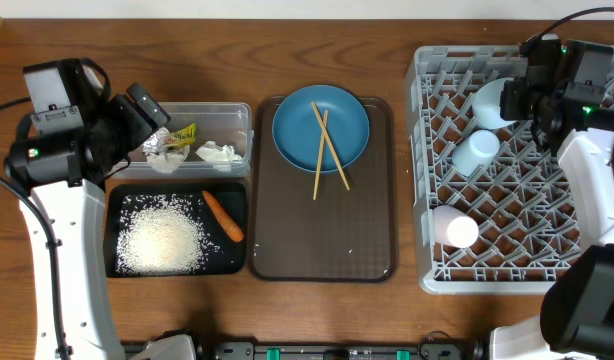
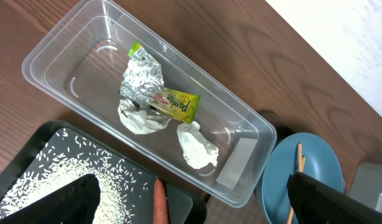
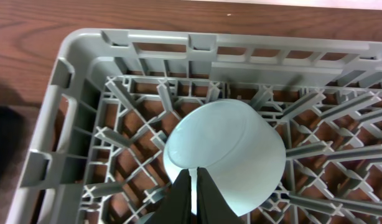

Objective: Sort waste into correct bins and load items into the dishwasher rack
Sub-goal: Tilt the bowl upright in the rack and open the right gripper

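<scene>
The grey dishwasher rack (image 1: 517, 170) (image 3: 54, 134) at the right holds an upturned white bowl (image 1: 490, 100) (image 3: 234, 146), a light-blue cup (image 1: 477, 152) and a pink cup (image 1: 455, 228). My right gripper (image 1: 519, 100) (image 3: 195, 171) is shut, its tips lying against the bowl's side. The blue plate (image 1: 320, 127) (image 2: 303, 171) carries the chopsticks (image 1: 327, 150). The clear tub (image 1: 242, 112) (image 2: 54, 43) contains tissue (image 1: 219, 153) (image 2: 197, 148) and the yellow-green wrapper (image 1: 179, 134) (image 2: 173, 103). Rice (image 1: 162, 240) (image 2: 48, 177) and the carrot (image 1: 223, 216) (image 2: 160, 204) lie in the black tray (image 1: 237, 195). My left gripper (image 1: 152, 112) (image 2: 191, 205) hangs wide open above the tub and tray.
A dark-brown serving tray (image 1: 322, 235) lies in the middle under the plate. The left arm's white link (image 1: 72, 260) runs down the table's left side, and the right arm (image 1: 597, 180) reaches over the rack's right edge.
</scene>
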Controlling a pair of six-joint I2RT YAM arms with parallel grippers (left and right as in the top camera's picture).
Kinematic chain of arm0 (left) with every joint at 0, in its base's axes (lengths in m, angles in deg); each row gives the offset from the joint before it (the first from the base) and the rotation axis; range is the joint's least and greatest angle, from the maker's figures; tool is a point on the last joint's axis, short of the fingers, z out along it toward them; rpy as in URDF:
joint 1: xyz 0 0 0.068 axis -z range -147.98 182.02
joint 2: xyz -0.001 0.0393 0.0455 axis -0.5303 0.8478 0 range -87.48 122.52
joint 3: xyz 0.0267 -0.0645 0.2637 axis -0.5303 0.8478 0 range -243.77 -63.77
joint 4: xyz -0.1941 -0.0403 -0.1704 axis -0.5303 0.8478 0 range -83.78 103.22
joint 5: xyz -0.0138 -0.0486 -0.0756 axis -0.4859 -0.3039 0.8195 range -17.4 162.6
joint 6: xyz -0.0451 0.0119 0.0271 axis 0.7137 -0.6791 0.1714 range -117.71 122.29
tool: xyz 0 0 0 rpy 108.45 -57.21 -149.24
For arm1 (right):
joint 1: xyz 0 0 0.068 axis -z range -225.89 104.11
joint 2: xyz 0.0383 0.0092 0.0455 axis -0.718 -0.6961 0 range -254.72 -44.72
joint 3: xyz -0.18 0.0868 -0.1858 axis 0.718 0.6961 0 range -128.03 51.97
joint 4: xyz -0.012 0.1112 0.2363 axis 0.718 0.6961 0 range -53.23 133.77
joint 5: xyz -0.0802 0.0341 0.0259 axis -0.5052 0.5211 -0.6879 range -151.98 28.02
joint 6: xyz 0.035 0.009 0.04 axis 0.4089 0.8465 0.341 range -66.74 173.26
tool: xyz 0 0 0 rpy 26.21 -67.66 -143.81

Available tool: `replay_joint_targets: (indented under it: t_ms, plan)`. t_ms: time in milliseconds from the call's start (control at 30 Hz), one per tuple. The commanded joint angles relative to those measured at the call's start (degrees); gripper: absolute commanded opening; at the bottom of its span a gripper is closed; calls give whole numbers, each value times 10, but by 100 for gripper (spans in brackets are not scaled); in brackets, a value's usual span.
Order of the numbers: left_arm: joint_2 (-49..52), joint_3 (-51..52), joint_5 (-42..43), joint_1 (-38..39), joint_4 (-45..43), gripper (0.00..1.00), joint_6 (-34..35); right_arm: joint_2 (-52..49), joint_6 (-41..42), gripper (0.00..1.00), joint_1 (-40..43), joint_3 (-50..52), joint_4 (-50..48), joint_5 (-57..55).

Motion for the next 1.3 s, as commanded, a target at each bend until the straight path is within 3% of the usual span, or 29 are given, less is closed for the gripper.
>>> replay_joint_targets:
  t_ms: [0,233,500,800,1067,1267]
  plan:
    - [-2,4,-9,-2,1,98,-5,-25,-12,4,-2,0,-6,-17]
    - [-2,4,-9,-2,1,98,-5,-70,-12,4,2,0,-3,-60]
    - [-2,4,-9,-2,1,98,-5,-47,-6,3,10,0,11,-81]
    - [-2,4,-9,-2,1,98,-5,-22,-2,7,8,0,-33,52]
    - [-2,4,-9,-2,1,98,-5,-71,-6,10,2,0,-71,-5]
    - [-2,4,-9,-2,1,98,-5,-80,-12,7,3,0,-63,-68]
